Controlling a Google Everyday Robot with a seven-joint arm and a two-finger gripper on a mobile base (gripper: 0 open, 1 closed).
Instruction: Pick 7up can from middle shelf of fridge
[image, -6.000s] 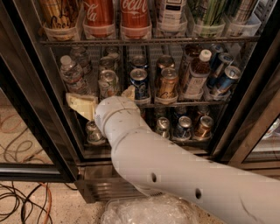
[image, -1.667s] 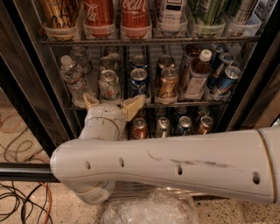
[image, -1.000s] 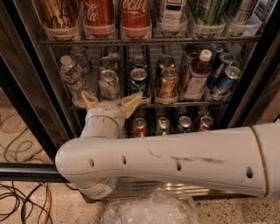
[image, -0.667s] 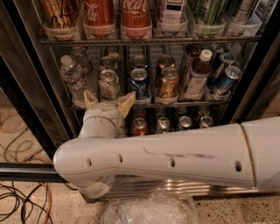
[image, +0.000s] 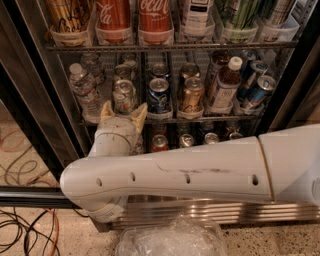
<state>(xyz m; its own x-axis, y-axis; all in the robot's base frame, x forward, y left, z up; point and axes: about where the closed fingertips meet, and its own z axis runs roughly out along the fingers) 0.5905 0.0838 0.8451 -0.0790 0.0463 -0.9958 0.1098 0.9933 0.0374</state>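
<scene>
My two cream fingers (image: 139, 114) stand spread apart at the front rail of the middle shelf (image: 200, 119), tips pointing up and into the fridge (image: 35, 75). The gripper (image: 122, 115) sits low at the left of the open case. The 7up can (image: 123, 96) stands upright on that shelf just behind and above the fingers, its silver top showing and its lower body seen in the gap between them. Whether either finger touches it I cannot tell.

Just right of it stands a blue can (image: 159, 95), then a gold-brown can (image: 191, 94), each in its own lane with more cans lined up behind. To the left, a clear water bottle (image: 84, 90) stands near the shelf's end. To the right are a brown bottle with a white cap (image: 225, 82) and tilted blue cans (image: 256, 86).

One rack up, red Coca-Cola cans (image: 155, 20) fill clear trays. Below the shelf, can tops (image: 160, 142) show on the lowest rack.

My white arm (image: 190, 172) runs from the right edge across the foreground, then bends up into the wrist behind the gripper. Under it lie the ribbed steel base (image: 225, 212), a crumpled clear plastic bag (image: 172, 239) and, on the speckled floor at left, loose cables (image: 20, 227).
</scene>
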